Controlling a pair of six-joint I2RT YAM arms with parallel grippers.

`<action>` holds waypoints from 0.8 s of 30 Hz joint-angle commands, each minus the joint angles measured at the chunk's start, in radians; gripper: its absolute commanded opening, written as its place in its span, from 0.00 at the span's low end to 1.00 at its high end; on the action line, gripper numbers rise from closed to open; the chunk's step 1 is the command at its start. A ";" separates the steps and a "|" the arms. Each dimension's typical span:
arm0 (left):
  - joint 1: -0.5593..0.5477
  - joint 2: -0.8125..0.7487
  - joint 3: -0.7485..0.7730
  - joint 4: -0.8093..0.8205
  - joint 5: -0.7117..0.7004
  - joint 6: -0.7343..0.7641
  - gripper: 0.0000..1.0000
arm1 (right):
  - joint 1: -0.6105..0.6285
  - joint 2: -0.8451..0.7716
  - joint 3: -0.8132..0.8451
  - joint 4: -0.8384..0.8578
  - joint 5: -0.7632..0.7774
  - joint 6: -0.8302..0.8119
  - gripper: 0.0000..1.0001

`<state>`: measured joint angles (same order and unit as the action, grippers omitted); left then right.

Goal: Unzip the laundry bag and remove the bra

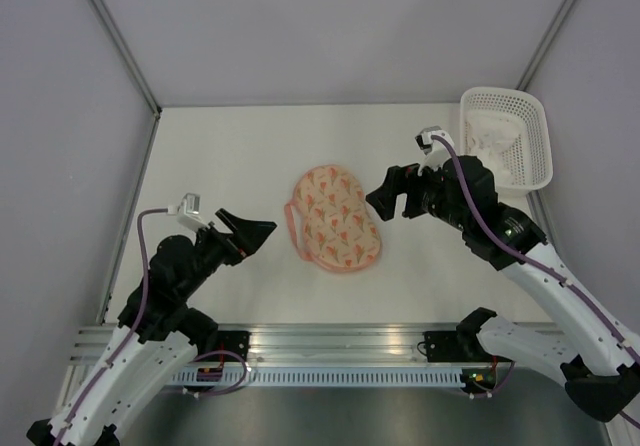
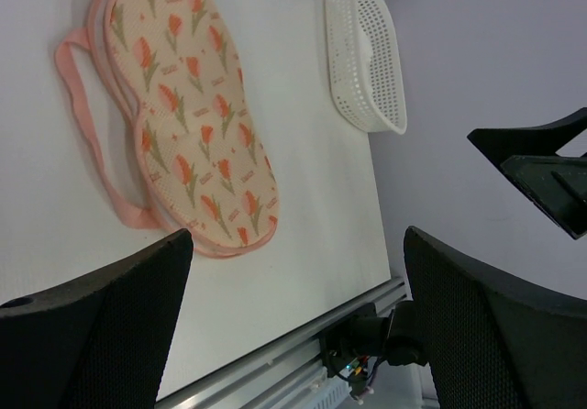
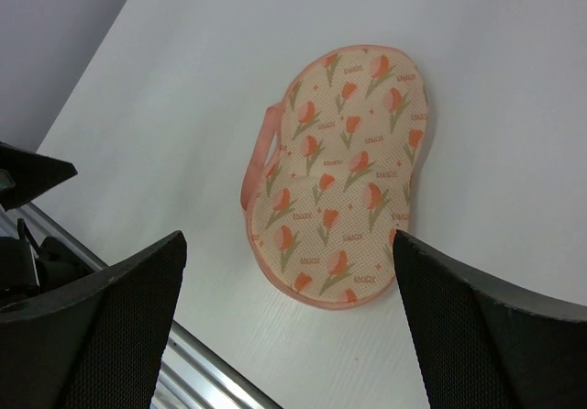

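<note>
The laundry bag (image 1: 337, 219) lies flat in the middle of the table, cream with orange tulip motifs and pink trim. Its pink loop (image 1: 289, 216) is on its left side. It looks closed. It also shows in the left wrist view (image 2: 193, 106) and the right wrist view (image 3: 344, 175). The bra is not in view as such. My left gripper (image 1: 262, 233) is open and empty, held above the table to the left of the bag (image 2: 298, 237). My right gripper (image 1: 387, 202) is open and empty, held above the bag's right end (image 3: 287, 237).
A white plastic lattice basket (image 1: 540, 116) stands at the back right, with crumpled white fabric (image 1: 497, 141) in it; it also shows in the left wrist view (image 2: 367, 60). An aluminium rail (image 1: 330, 338) runs along the table's near edge. Grey walls enclose the table.
</note>
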<state>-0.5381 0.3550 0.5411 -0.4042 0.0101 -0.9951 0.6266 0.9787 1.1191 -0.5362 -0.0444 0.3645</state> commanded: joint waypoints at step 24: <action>0.004 0.061 0.134 0.105 0.111 0.237 1.00 | 0.004 -0.038 -0.099 0.091 0.009 0.039 0.98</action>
<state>-0.5381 0.4107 0.6373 -0.3580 0.0864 -0.8097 0.6292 0.9516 1.0309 -0.4843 -0.0437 0.3893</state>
